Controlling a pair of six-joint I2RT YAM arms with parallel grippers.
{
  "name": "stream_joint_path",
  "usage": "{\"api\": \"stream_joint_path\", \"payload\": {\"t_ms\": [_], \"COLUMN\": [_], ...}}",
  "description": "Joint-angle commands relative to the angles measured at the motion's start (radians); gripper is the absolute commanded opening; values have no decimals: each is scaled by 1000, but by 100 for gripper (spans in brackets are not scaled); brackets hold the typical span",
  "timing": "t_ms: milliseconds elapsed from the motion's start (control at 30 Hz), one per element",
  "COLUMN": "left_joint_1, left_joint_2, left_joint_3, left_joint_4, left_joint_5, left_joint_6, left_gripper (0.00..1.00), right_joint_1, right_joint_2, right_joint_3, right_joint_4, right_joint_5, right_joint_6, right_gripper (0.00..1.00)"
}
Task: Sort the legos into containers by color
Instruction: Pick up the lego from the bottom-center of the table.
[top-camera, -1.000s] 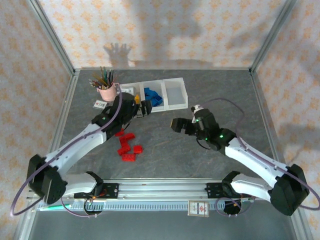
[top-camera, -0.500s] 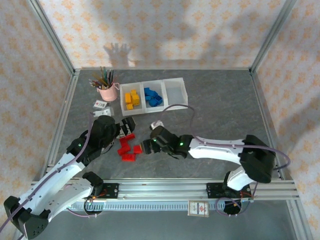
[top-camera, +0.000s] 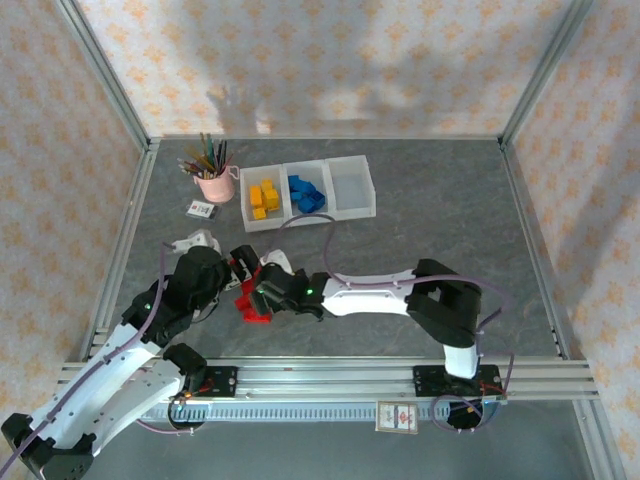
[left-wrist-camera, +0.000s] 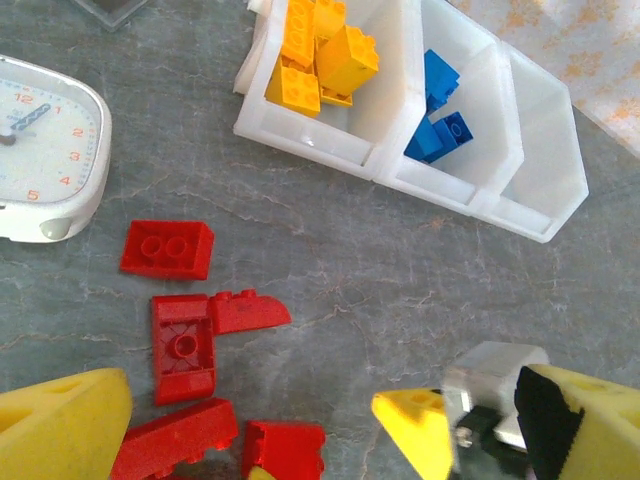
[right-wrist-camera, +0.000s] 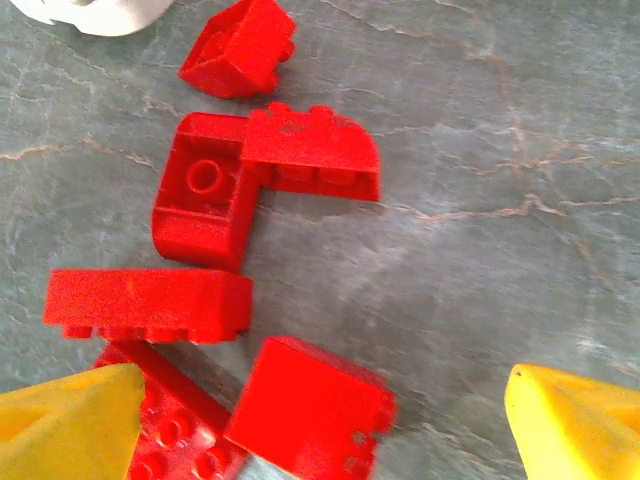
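Several red legos (right-wrist-camera: 205, 190) lie loose on the near left part of the grey table (top-camera: 440, 230), and the right gripper hangs low over them. The right gripper (right-wrist-camera: 325, 395) has its yellow pads (right-wrist-camera: 65, 425) spread wide, with one red brick lying between them and clear of both (nothing is gripped). The left gripper (top-camera: 243, 265) is likewise spread wide, at the left of the pile. The containers (top-camera: 352, 188) sit farther back, well apart. They hold yellow legos (left-wrist-camera: 318, 55) in the left bin and blue legos (left-wrist-camera: 437, 135) in the middle one. A white clock (left-wrist-camera: 40, 150) rests left of the red bricks.
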Motion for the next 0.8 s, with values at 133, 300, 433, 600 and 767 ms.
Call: {"api": "stream_joint_path", "payload": {"t_ms": [133, 300, 433, 600, 767], "left_joint_1": [6, 6, 7, 8, 8], "left_joint_2": [-29, -47, -45, -49, -49], "left_joint_3": [-12, -14, -13, -13, -6], "left_joint_4": [-65, -63, -68, -69, -67], "left_joint_5": [-29, -29, -34, -35, -34], "left_joint_6": [-26, -24, -24, -26, -24], "left_gripper": [99, 99, 99, 99, 99], "right_joint_1": [16, 16, 16, 16, 14], "right_joint_2": [67, 98, 134, 153, 94], "right_joint_3": [56, 72, 112, 135, 114], "right_joint_4": [-105, -117, -135, -149, -147], "right_joint_5": [102, 97, 105, 117, 144], "right_joint_6": [118, 138, 147, 150, 156], "right_gripper": [86, 78, 72, 57, 41]}}
